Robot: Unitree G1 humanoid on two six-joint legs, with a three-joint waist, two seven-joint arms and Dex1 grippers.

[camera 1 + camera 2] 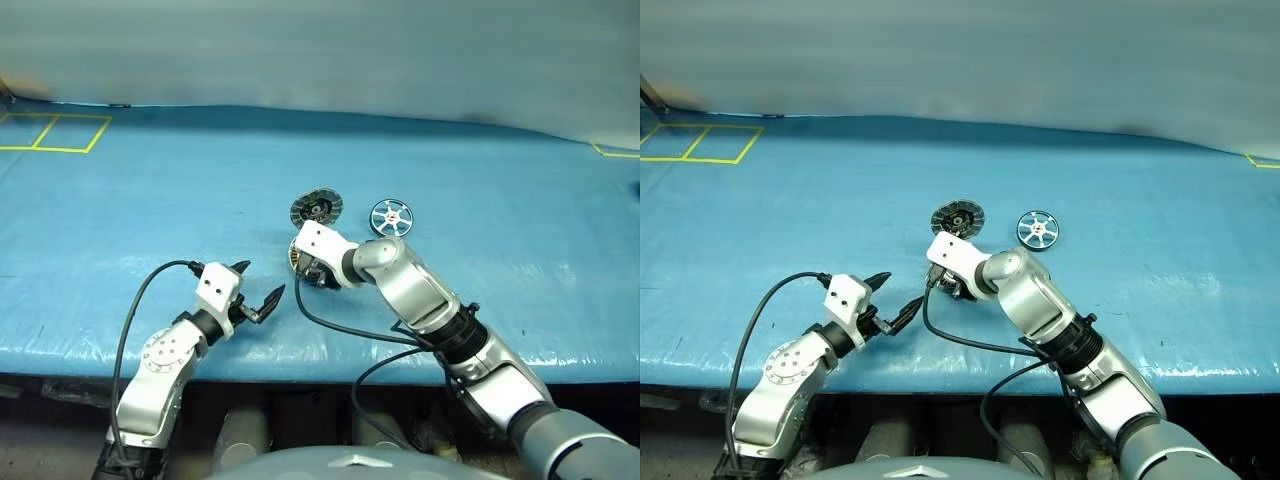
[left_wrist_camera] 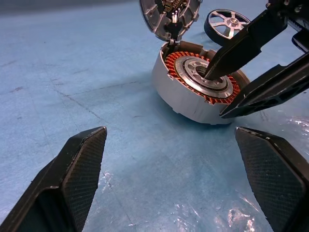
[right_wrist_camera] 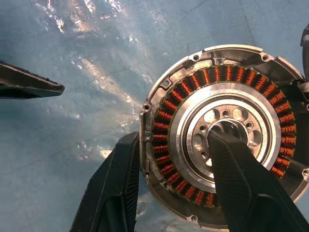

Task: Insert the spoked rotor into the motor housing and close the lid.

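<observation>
Nearest the head camera, the left gripper (image 1: 258,292) hovers low over the blue surface (image 1: 120,220) with its two fingers spread wide and nothing between them. Just beyond it sits the motor housing (image 2: 198,87), a single grey cup with a ring of copper windings and a silver centre. The right gripper (image 3: 174,179) straddles the housing's wall: one finger rests in the silver centre, the other stands outside the rim, so the fingers are part-way closed across the wall and windings. From the head views that wrist hides most of the housing; the wrist views show its open top plainly. The lid (image 1: 316,208) stands tipped up at the housing's far edge, ribbed inner face showing. One spoked rotor (image 1: 391,215) lies flat on the surface just beside the lid, apart from the housing. Yellow tape lines (image 1: 55,133) mark the surface's far left corner.
</observation>
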